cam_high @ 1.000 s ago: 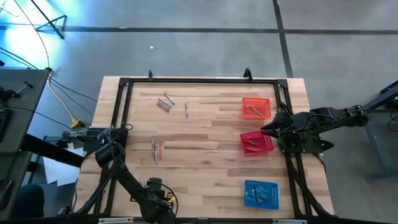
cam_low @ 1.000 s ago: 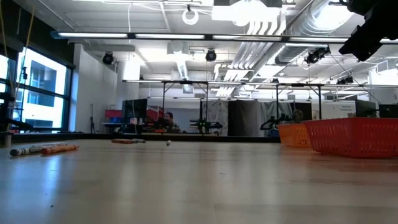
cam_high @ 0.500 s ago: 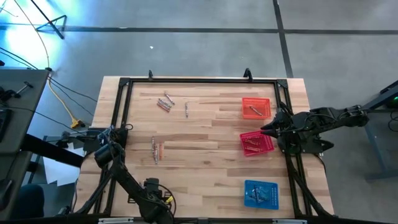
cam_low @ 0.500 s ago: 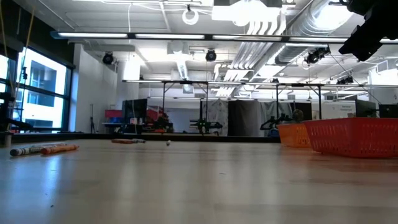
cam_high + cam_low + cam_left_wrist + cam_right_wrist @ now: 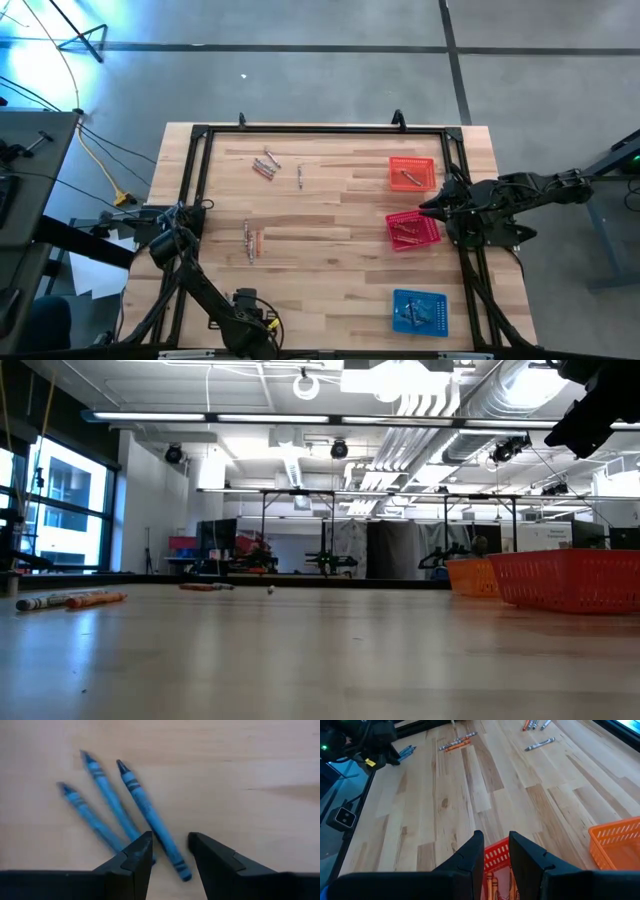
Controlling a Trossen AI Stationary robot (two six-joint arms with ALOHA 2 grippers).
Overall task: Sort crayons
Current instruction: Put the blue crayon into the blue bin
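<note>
The left arm has crept back along the wooden counter (image 5: 330, 230); both wrist views show three blue wax crayons (image 5: 145, 817) under the spread left hand (image 5: 170, 851) (empty). Right hand (image 5: 496, 851) hovers narrow over the red perforated plastic basket (image 5: 413, 230).

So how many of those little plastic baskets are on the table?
3, all along the table's right side: an orange basket farthest back, a red basket in the middle, a blue basket nearest.

The high camera looks straight down on the whole table (image 5: 330, 200). The low one sits at tabletop level, facing the room. Each wrist camera looks past its own fingers; both top and low views share the red basket (image 5: 412, 230) at three o'clock.
</note>
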